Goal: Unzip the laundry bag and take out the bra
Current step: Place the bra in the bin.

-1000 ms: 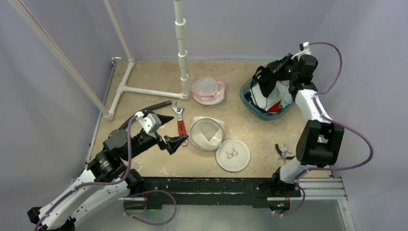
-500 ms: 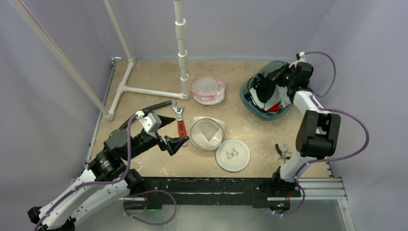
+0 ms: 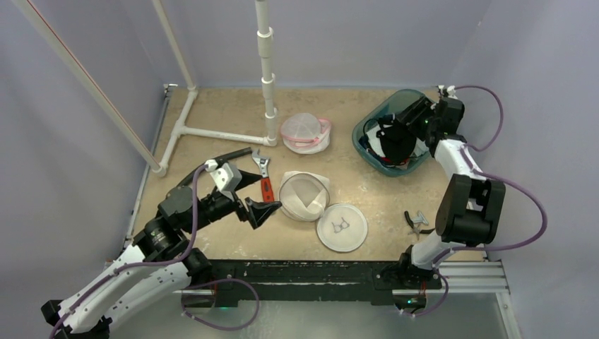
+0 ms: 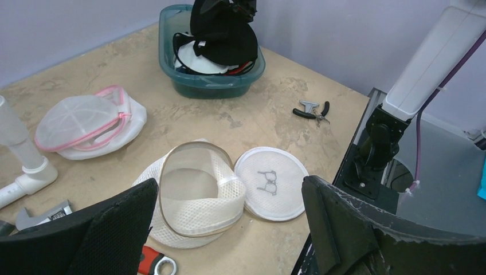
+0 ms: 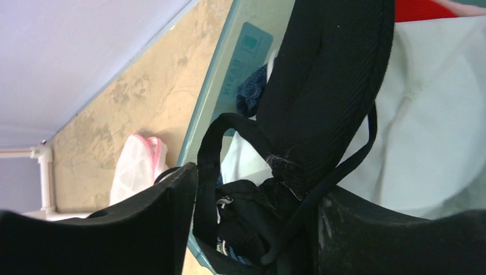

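The white mesh laundry bag [image 3: 304,196] [image 4: 195,195] lies unzipped mid-table, its round lid [image 3: 342,227] [image 4: 270,182] flat beside it. A black bra [image 3: 392,138] [image 4: 226,34] [image 5: 326,86] rests on clothes in the teal basin [image 3: 364,145] [image 4: 172,63] [image 5: 229,80] at the back right. My right gripper [image 3: 405,121] [image 5: 258,189] hangs low over the basin, jaws apart, with bra straps draped between the fingers. Just left of the bag my left gripper [image 3: 263,189] [image 4: 229,189] hovers wide open and holds nothing.
A pink-trimmed mesh bag [image 3: 305,132] [image 4: 86,120] sits behind the white one. A red-handled wrench [image 3: 263,176] lies under my left gripper. Pliers [image 3: 417,220] [image 4: 311,110] lie near the right arm's base. A white pipe frame [image 3: 267,70] stands at the back left.
My right gripper came down into the basin with the bra and its jaws parted. My left gripper edged slightly toward the laundry bag.
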You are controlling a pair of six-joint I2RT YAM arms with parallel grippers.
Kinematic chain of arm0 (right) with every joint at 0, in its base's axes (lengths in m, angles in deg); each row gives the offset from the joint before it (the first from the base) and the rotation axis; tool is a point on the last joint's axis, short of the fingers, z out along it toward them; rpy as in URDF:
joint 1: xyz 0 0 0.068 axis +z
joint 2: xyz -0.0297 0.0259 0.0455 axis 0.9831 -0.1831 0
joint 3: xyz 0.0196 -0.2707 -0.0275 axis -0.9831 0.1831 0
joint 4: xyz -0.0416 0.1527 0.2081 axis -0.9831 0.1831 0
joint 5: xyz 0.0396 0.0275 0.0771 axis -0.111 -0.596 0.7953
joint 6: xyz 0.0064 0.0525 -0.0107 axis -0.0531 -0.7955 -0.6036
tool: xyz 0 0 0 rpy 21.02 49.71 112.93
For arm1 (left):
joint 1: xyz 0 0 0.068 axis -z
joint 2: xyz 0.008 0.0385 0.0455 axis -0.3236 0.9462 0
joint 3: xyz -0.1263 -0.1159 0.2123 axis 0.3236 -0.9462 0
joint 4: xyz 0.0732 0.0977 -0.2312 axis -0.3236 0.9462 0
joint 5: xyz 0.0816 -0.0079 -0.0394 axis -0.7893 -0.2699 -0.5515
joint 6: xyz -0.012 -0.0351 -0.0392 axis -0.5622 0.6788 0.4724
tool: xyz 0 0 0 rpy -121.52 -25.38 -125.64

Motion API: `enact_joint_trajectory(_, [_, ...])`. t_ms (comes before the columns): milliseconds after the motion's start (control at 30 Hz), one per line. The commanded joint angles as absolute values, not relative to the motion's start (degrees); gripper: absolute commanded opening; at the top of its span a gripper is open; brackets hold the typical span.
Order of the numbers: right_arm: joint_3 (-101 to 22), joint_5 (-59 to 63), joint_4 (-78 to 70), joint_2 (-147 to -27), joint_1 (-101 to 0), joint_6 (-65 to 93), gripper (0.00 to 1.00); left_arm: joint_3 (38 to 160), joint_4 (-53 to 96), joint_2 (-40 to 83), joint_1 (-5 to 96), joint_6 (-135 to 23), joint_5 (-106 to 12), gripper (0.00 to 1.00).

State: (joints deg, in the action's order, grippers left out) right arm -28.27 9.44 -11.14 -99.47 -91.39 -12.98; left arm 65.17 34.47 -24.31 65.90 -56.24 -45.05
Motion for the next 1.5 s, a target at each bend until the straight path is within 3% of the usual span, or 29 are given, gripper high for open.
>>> enact_joint_trajectory(0, [-30.5,2.7,-5.1,-95.3,-91.5,-10.4,0.68,64.9,31.9,-25.3,66.2,-54.4,-43.6,0.95])
enact_joint_trajectory(167, [-32.2,-1.2,-0.2,-93.6,-91.6,-9.1,0.94,64.4,31.9,-25.8,66.2,-53.7,-43.2,0.95])
enact_joint_trajectory(533, [-34.4,-6.8,4.6,-97.1,-91.6,-7.0,0.95,64.2,32.4,-25.0,66.2,-53.3,-43.5,0.95])
enact_joint_trajectory(667, [-34.5,-3.4,0.4,-97.5,-91.6,-7.7,0.82,63.9,31.8,-24.2,66.3,-52.7,-42.6,0.96])
enact_joint_trajectory(933, [-38.0,2.3,-5.6,-99.6,-91.5,-11.6,0.29,63.9,31.2,-24.2,66.2,-52.4,-42.6,0.96])
enact_joint_trajectory(1167, [-43.5,7.4,-8.4,-99.7,-90.0,-12.9,0.19,63.7,30.6,-23.9,66.2,-53.0,-43.3,0.96])
enact_joint_trajectory(1267, [-43.5,6.7,-2.7,-102.1,-90.1,-12.8,0.28,63.8,30.4,-23.4,66.2,-52.6,-42.9,0.96])
enact_joint_trajectory(1333, [-42.6,3.7,1.3,-103.3,-90.2,-11.2,0.56,63.7,30.4,-23.4,66.2,-52.3,-42.6,0.96])
enact_joint_trajectory(1433, [-39.2,-0.6,3.1,-102.2,-90.1,-10.7,0.91,63.9,30.9,-23.4,66.2,-52.3,-42.4,0.96])
enact_joint_trajectory(1467, [-38.7,-2.1,3.5,-101.6,-90.1,-10.6,0.97,64.0,31.1,-23.2,66.2,-52.4,-42.4,0.96])
